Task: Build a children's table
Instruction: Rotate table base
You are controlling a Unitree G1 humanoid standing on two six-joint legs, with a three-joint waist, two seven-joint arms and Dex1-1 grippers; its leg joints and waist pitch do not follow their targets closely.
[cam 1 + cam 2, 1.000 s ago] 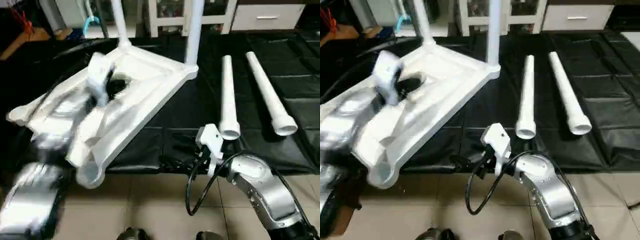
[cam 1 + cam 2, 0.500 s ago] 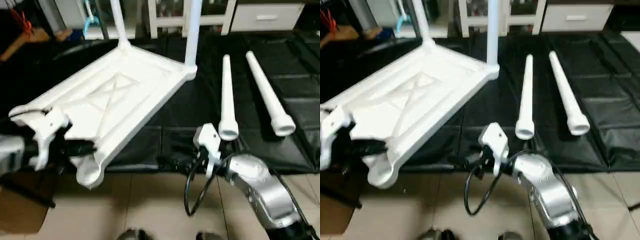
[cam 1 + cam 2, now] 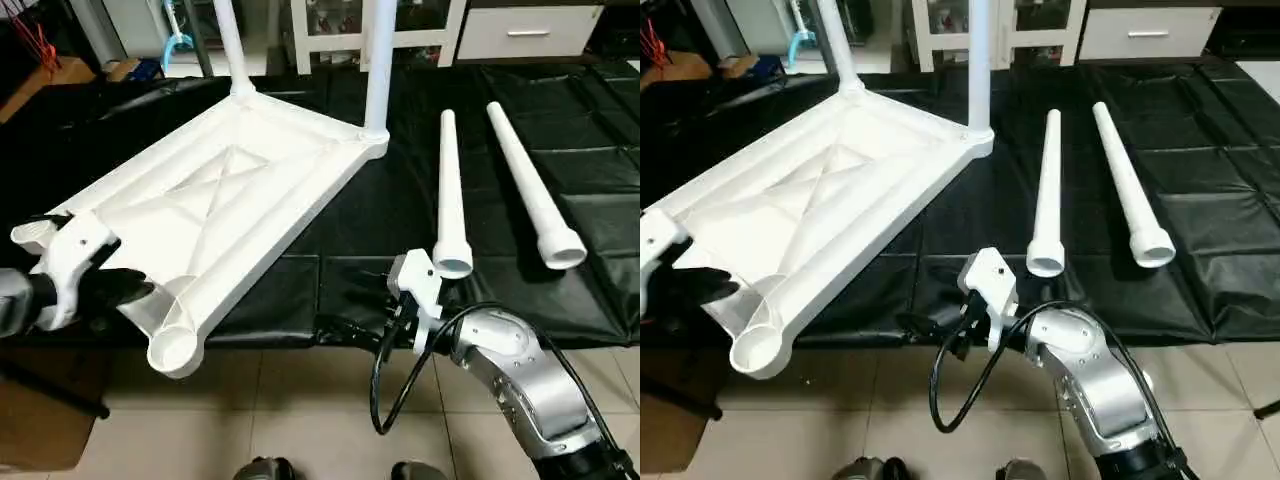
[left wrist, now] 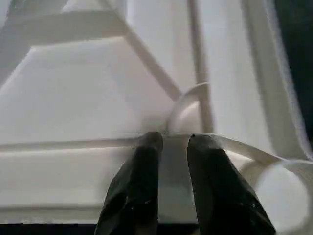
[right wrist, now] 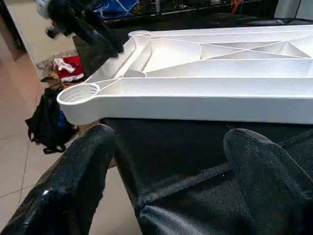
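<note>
The children's table, a white plastic rectangular tabletop (image 3: 225,210), lies ribbed underside up on the black table mat's (image 3: 590,200) left half, two legs fitted. Left hand (image 4: 171,147) pinches its near rim. Right hand (image 5: 166,152) hovers spread at the mat's front edge. Two loose white tube legs (image 3: 447,190) lie right.

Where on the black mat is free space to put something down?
Bare mat lies between the tabletop and the nearer loose leg, and beyond the farther leg. The strip between both legs is narrow; the tabletop side is crowded.
</note>
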